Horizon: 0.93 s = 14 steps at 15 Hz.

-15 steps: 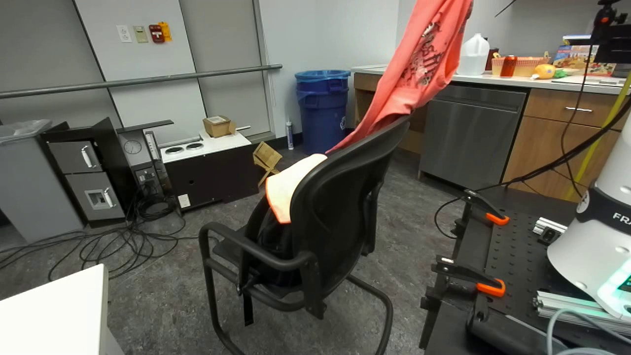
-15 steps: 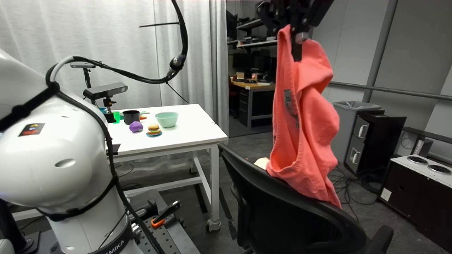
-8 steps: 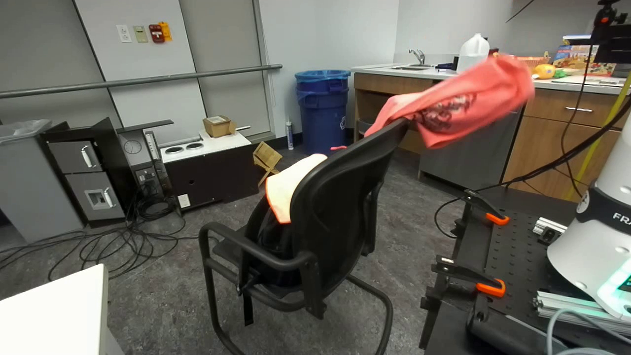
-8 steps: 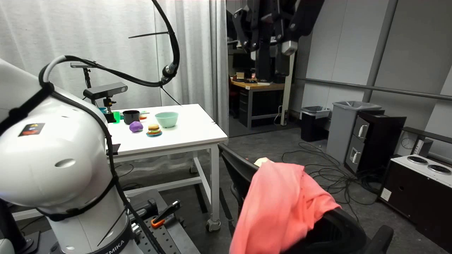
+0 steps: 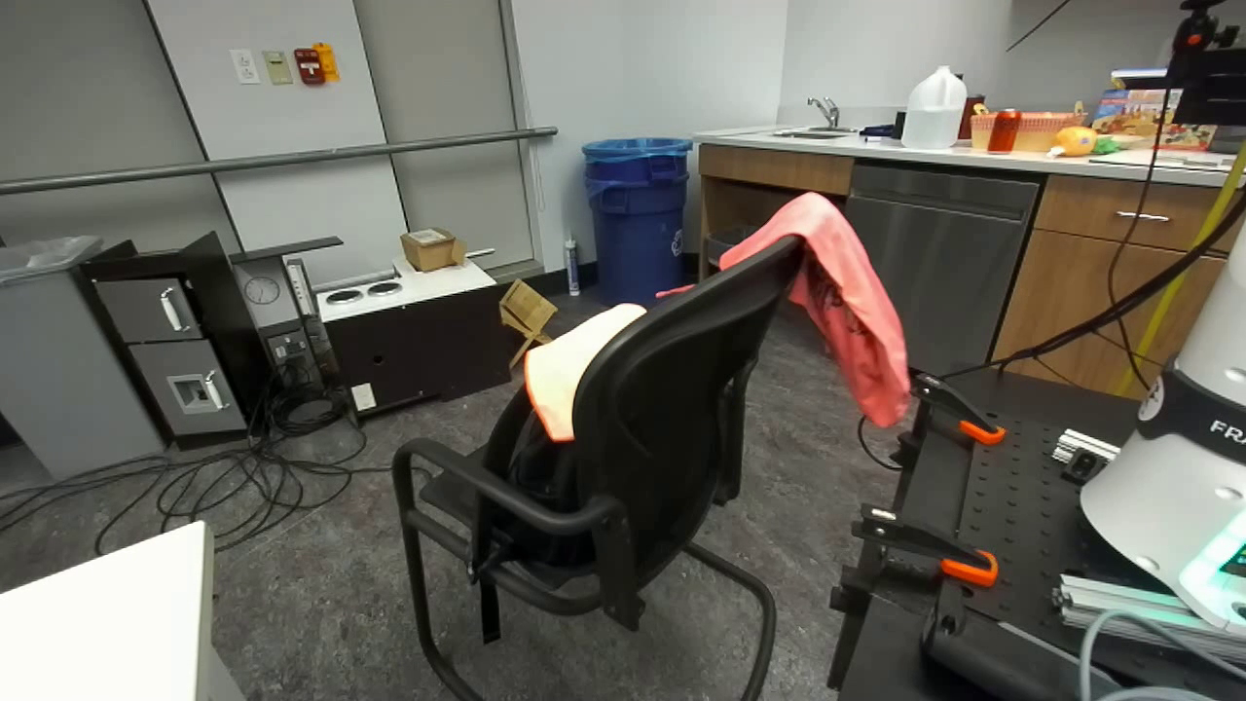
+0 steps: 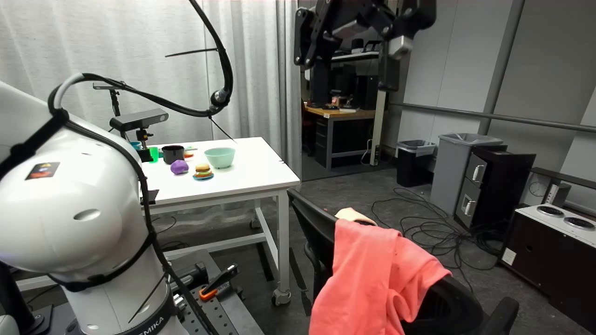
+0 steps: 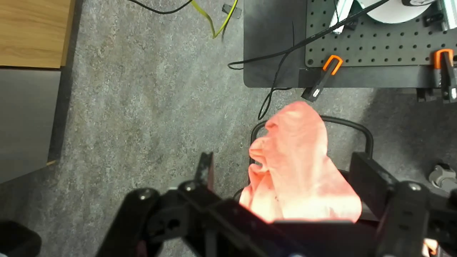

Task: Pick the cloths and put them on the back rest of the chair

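Upper right of an exterior view: the gripper (image 6: 354, 96) stands wide. Lower right: the salmon cloth (image 6: 368, 279) drapes over the back rest (image 6: 321, 229).

Salmon-pink fabric cloth (image 6: 365, 274) draped over curved black back rest (image 5: 677, 375)
I see a pale peach cloth (image 5: 572, 362) at its front side.

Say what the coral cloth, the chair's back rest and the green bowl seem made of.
Coral cloth: soft matte fabric, probably cotton, from its loose folds and drape.
Back rest: dull black, likely with a plastic edge, given its stiff curve; mesh or padded panel, I cannot tell.
Green bowl: perhaps smooth plastic, evenly coloured; ceramic is possible.
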Available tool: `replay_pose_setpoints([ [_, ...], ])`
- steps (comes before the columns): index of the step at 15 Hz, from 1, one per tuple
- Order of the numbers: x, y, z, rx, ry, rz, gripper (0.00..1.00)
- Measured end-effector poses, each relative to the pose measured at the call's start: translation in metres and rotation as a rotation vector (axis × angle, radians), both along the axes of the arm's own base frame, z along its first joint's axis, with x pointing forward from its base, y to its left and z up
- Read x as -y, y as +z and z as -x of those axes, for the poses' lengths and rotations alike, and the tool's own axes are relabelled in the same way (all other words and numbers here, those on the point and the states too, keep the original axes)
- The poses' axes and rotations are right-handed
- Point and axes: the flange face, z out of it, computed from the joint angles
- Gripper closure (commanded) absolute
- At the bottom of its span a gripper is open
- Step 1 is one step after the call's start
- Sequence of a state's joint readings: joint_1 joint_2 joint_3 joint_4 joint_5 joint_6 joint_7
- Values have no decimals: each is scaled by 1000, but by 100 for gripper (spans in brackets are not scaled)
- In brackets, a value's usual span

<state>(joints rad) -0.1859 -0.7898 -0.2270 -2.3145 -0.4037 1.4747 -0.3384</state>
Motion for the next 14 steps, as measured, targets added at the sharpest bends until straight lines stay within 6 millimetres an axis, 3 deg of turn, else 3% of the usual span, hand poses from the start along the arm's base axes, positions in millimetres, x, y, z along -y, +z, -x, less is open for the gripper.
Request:
replay_pose_setpoints([
  [3,-3,-3,-6,3,20,-18,0],
  [5,-12,-9,-27,32,52,-47,0],
  [9,-46,-49,-111,97,123,-122,0],
  [14,-92,-123,-212,138,198,-175,0],
])
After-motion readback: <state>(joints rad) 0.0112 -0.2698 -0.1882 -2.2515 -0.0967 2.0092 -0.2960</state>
